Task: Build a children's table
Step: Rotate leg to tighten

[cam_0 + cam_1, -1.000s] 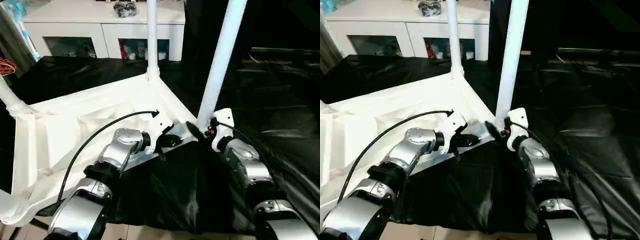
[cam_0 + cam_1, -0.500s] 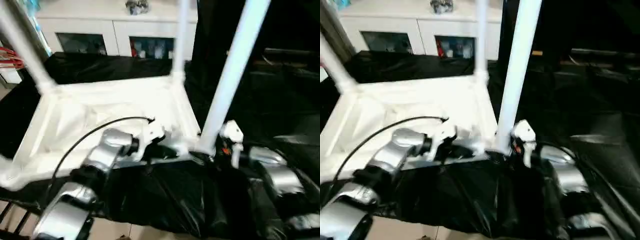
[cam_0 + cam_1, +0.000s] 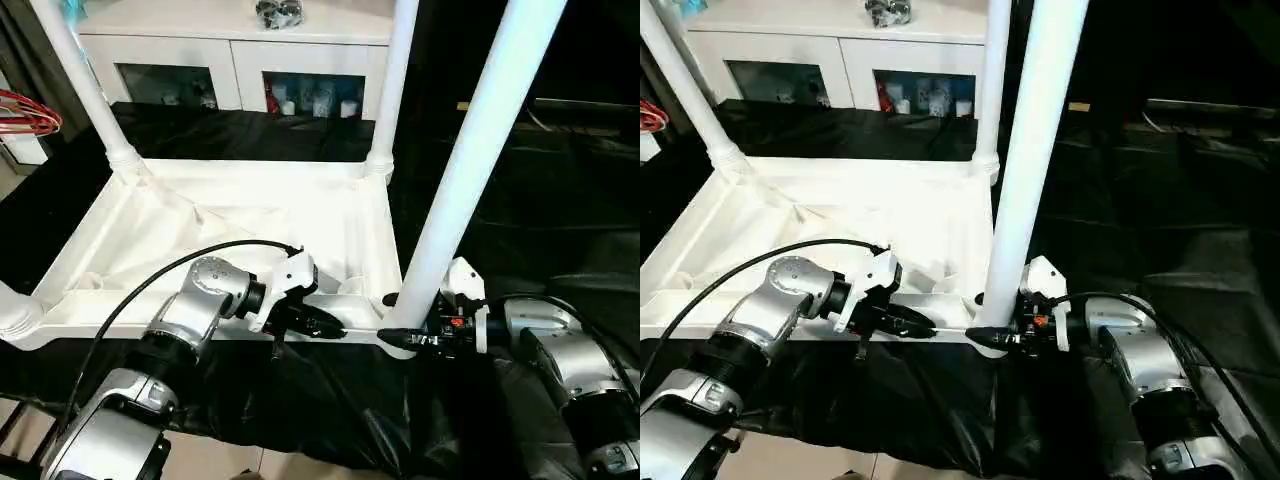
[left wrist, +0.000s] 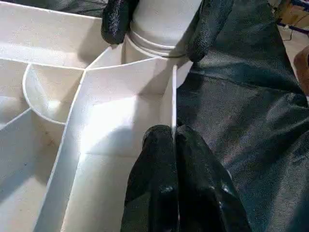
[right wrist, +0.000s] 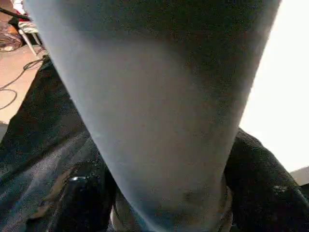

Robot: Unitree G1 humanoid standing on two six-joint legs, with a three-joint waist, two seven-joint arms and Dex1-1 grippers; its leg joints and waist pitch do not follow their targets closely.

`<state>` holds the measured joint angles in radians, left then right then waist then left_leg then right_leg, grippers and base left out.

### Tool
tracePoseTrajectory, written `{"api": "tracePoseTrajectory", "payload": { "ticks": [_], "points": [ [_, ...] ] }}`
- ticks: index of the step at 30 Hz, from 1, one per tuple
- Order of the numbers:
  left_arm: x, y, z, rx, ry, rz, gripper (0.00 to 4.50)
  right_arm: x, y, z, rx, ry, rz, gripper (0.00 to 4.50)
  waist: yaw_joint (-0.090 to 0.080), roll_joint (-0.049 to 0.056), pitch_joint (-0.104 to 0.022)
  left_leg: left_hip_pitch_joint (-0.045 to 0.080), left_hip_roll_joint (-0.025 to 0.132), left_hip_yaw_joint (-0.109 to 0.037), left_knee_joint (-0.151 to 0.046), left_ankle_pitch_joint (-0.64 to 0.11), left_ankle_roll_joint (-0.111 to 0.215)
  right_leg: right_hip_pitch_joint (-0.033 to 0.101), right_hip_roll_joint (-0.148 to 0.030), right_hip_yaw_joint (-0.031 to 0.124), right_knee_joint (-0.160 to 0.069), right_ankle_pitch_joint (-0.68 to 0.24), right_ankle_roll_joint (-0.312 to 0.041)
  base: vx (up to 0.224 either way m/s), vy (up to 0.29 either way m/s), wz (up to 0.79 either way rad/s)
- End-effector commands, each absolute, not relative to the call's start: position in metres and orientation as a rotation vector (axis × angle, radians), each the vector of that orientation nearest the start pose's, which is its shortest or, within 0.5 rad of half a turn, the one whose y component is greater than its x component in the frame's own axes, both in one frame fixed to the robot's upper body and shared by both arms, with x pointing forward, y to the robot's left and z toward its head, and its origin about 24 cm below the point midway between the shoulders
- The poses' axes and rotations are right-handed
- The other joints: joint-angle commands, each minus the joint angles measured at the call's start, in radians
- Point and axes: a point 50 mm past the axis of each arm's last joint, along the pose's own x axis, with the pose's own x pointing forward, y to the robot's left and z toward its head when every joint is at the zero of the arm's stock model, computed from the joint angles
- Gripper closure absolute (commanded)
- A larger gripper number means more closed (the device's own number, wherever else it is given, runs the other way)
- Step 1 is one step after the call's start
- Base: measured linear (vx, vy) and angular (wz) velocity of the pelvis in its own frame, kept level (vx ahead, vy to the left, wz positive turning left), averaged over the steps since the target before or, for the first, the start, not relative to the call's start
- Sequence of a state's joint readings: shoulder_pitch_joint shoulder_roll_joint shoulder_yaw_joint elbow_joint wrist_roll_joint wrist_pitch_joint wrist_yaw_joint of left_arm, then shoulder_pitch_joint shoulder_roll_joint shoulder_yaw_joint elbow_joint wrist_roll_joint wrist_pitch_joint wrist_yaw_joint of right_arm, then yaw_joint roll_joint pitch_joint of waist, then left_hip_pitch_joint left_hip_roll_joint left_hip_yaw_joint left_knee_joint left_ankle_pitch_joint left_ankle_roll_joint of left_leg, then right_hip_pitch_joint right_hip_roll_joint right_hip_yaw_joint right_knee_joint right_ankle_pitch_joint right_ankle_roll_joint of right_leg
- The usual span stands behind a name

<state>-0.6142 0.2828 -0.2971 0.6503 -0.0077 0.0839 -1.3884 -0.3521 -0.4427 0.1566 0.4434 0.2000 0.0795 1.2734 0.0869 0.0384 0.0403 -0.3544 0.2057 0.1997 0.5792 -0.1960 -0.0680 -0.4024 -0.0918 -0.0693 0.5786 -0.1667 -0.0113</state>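
The table top (image 3: 230, 240) lies upside down on a black sheet (image 3: 330, 410) over the counter, its ribbed white plastic underside facing up, its near rim just short of the counter's near edge. Smooth tapered legs rise from round corner sockets — the near right leg (image 3: 470, 170), a far right leg (image 3: 395, 80), a far left leg (image 3: 80, 80).

The left pincer (image 4: 174, 140) is pressed narrow on the thin near rim wall, close beside the near right socket. The right pincer (image 3: 405, 338) straddles the base of the near right leg, a finger (image 4: 116, 21) on each side, clasping it at the socket.

The crinkled glossy sheet lies open to the right. Behind the counter's far edge stands a white cabinet (image 3: 230, 40) with glass fronts.
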Motion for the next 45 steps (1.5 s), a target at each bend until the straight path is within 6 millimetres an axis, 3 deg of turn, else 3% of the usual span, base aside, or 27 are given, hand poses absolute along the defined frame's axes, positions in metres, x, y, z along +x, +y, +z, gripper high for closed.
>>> {"api": "tracePoseTrajectory", "payload": {
  "ticks": [1, 3, 5, 8, 9, 12, 17, 18, 19, 24, 28, 34, 40, 42, 45],
  "points": [
    [0.307, 0.089, 0.055, 0.269, 0.375, -1.585, 4.50, 0.266, -0.162, 0.013, -0.092, 0.467, 1.315, 1.86, -0.001, -0.007, -0.058, 0.004, 0.030, -0.010, -0.065, -0.194, 0.079, 0.051, -0.051, 0.035, -0.057, -0.207, -0.247, 0.000, 0.000, 0.00],
    [0.311, 0.083, 0.055, 0.263, 0.362, -1.529, 4.50, 0.273, -0.160, 0.011, -0.081, 0.435, 1.221, 1.86, -0.001, -0.007, -0.056, 0.006, 0.030, -0.010, -0.066, -0.204, 0.070, 0.049, -0.050, 0.035, -0.060, -0.222, -0.243, 0.000, 0.000, 0.00],
    [0.315, 0.078, 0.055, 0.260, 0.353, -1.484, 4.50, 0.281, -0.158, 0.009, -0.079, 0.415, 1.119, 1.87, -0.005, -0.005, -0.051, 0.010, 0.027, -0.012, -0.071, -0.249, 0.048, 0.046, -0.052, 0.034, -0.070, -0.306, -0.223, 0.000, 0.000, 0.00],
    [0.321, 0.065, 0.054, 0.266, 0.354, -1.388, 4.50, 0.300, -0.151, 0.000, -0.061, 0.419, 0.854, 1.87, -0.025, -0.006, -0.048, 0.011, 0.022, -0.018, -0.076, -0.292, 0.015, 0.043, -0.053, 0.032, -0.080, -0.411, -0.184, 0.000, 0.000, 0.00],
    [0.321, 0.065, 0.054, 0.266, 0.354, -1.388, 4.50, 0.300, -0.151, 0.000, -0.061, 0.419, 0.854, 1.87, -0.031, -0.007, -0.046, 0.010, 0.020, -0.019, -0.077, -0.301, 0.010, 0.041, -0.052, 0.031, -0.084, -0.432, -0.177, 0.000, 0.000, 0.00],
    [0.327, 0.056, 0.054, 0.258, 0.351, -1.309, 4.50, 0.306, -0.141, -0.004, -0.026, 0.418, 0.758, 1.87, -0.041, -0.006, -0.045, 0.016, 0.018, -0.021, -0.075, -0.330, 0.017, 0.037, -0.052, 0.030, -0.096, -0.490, -0.151, 0.000, 0.000, 0.00],
    [0.338, 0.040, 0.059, 0.241, 0.325, -1.145, 4.50, 0.318, -0.113, -0.006, 0.043, 0.416, 0.604, 1.87, -0.055, -0.004, -0.046, 0.013, 0.014, -0.024, -0.076, -0.344, 0.014, 0.034, -0.049, 0.025, -0.099, -0.507, -0.141, 0.000, 0.000, 0.00],
    [0.339, 0.039, 0.060, 0.241, 0.316, -1.144, 4.50, 0.320, -0.109, -0.004, 0.058, 0.400, 0.605, 1.87, -0.056, -0.004, -0.045, 0.012, 0.014, -0.024, -0.076, -0.346, 0.014, 0.034, -0.049, 0.025, -0.100, -0.511, -0.138, 0.000, 0.000, 0.00],
    [0.338, 0.039, 0.060, 0.242, 0.311, -1.147, 4.50, 0.320, -0.107, -0.003, 0.066, 0.387, 0.609, 1.32, -0.055, -0.005, -0.046, 0.014, 0.014, -0.024, -0.076, -0.351, 0.019, 0.032, -0.050, 0.024, -0.102, -0.510, -0.135, 0.000, 0.000, 0.00],
    [0.334, 0.041, 0.058, 0.273, 0.306, -1.190, 4.50, 0.320, -0.102, 0.002, 0.095, 0.358, 0.667, 1.01, -0.051, -0.005, -0.049, 0.007, 0.018, -0.023, -0.078, -0.326, 0.036, 0.037, -0.050, 0.030, -0.092, -0.428, -0.161, 0.000, 0.000, 0.00],
    [0.331, 0.044, 0.057, 0.278, 0.291, -1.239, 4.50, 0.317, -0.109, 0.002, 0.015, 0.347, 0.703, 0.53, -0.051, -0.008, -0.051, 0.003, 0.020, -0.020, -0.077, -0.302, 0.042, 0.042, -0.050, 0.033, -0.082, -0.345, -0.193, 0.000, 0.000, 0.00],
    [0.324, 0.055, 0.055, 0.287, 0.290, -1.351, 4.50, 0.309, -0.131, 0.004, -0.062, 0.320, 0.812, 0.53, -0.047, -0.008, -0.055, 0.002, 0.021, -0.016, -0.072, -0.262, 0.066, 0.049, -0.051, 0.035, -0.073, -0.270, -0.221, 0.000, 0.000, 0.00],
    [0.317, 0.069, 0.054, 0.298, 0.320, -1.460, 4.50, 0.292, -0.145, 0.010, -0.057, 0.328, 1.013, 0.53, -0.030, -0.006, -0.064, 0.000, 0.026, -0.010, -0.059, -0.143, 0.123, 0.057, -0.046, 0.033, -0.045, -0.055, -0.284, 0.000, 0.000, 0.00],
    [0.315, 0.075, 0.053, 0.301, 0.330, -1.495, 4.50, 0.286, -0.150, 0.012, -0.054, 0.345, 1.085, 0.53, -0.021, -0.006, -0.061, 0.000, 0.028, -0.008, -0.059, -0.150, 0.130, 0.055, -0.047, 0.034, -0.047, -0.065, -0.289, 0.000, 0.000, 0.00],
    [0.313, 0.081, 0.054, 0.306, 0.344, -1.532, 4.50, 0.278, -0.156, 0.014, -0.057, 0.370, 1.175, 0.77, -0.017, -0.006, -0.056, 0.003, 0.030, -0.009, -0.066, -0.199, 0.109, 0.053, -0.049, 0.034, -0.056, -0.160, -0.270, 0.000, 0.000, 0.00]
  ]
}}
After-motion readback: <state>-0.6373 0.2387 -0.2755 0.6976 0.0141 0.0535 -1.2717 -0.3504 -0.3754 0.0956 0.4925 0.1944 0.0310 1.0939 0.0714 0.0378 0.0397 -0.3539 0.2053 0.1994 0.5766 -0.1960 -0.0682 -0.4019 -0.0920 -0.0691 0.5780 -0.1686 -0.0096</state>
